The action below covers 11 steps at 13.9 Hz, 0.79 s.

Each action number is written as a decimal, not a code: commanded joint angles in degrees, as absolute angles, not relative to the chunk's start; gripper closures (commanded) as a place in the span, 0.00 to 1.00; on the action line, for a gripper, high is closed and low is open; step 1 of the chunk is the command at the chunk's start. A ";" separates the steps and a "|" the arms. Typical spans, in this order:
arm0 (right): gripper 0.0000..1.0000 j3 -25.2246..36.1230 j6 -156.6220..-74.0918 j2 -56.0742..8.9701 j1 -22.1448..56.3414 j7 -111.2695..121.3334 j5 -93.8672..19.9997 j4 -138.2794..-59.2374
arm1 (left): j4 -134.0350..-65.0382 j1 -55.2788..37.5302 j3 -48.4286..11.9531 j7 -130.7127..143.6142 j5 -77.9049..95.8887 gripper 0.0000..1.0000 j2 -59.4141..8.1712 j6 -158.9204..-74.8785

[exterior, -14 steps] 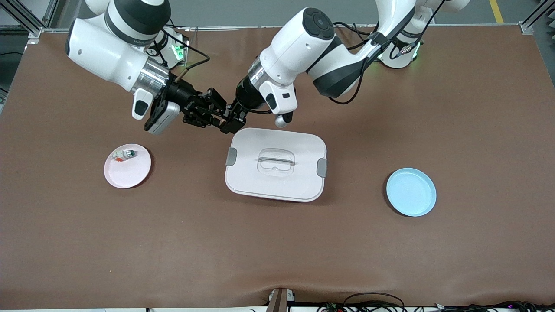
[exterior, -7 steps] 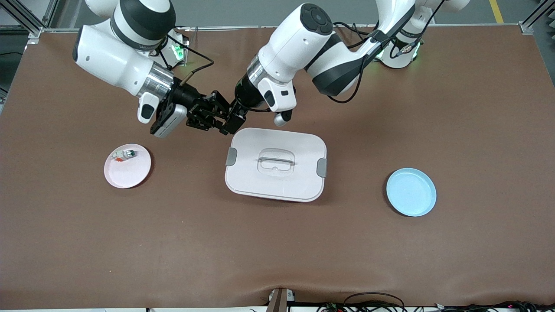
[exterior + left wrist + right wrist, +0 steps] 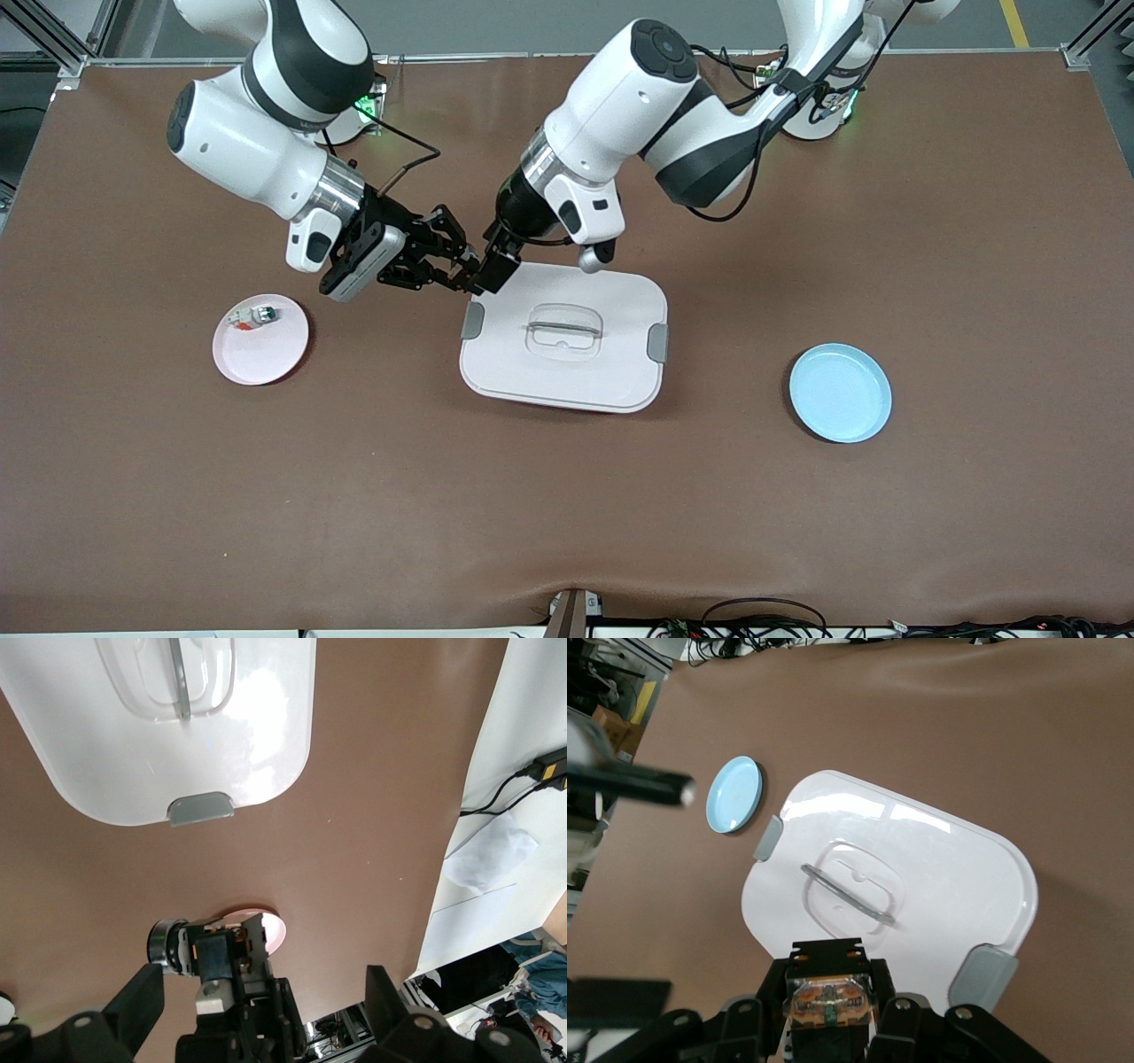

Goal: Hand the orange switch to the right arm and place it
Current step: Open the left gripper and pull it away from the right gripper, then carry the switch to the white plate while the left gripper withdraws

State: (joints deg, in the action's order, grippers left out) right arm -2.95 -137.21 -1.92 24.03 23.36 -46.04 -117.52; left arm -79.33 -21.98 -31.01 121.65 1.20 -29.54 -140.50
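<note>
Reaching together over the container's corner, right end effector clamps orange switch; left end effector spread wide

High front camera overlooks the table; both wrist cameras look down, sharing the white lidded box.

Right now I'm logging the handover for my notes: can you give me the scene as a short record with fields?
held item: orange switch
holder: right gripper, shut on it, over the table beside the white lidded box
left gripper: open, let go, at the box's edge
pink plate: holds a small white-green part
blue plate: nothing on it
</note>
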 commanded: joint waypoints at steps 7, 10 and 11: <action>1.00 -2.99 -129.04 -3.34 12.76 40.05 -32.63 -117.42 | -81.73 -18.37 -31.11 121.21 -3.07 0.00 -29.62 -140.19; 1.00 -2.99 -126.13 -3.34 8.45 46.48 -25.78 -117.51 | -84.28 -16.62 -31.11 119.45 -3.08 0.00 -29.44 -140.10; 1.00 -2.99 -124.82 -3.34 7.05 48.41 -22.01 -117.42 | -85.16 -15.48 -31.11 119.27 -3.16 0.00 -29.27 -139.92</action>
State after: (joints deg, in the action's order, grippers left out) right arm -2.19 -126.93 -3.60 9.57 45.34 -26.99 -117.65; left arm -83.29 -17.46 -30.85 120.01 -1.86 -30.03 -140.31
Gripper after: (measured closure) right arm 0.586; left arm 0.000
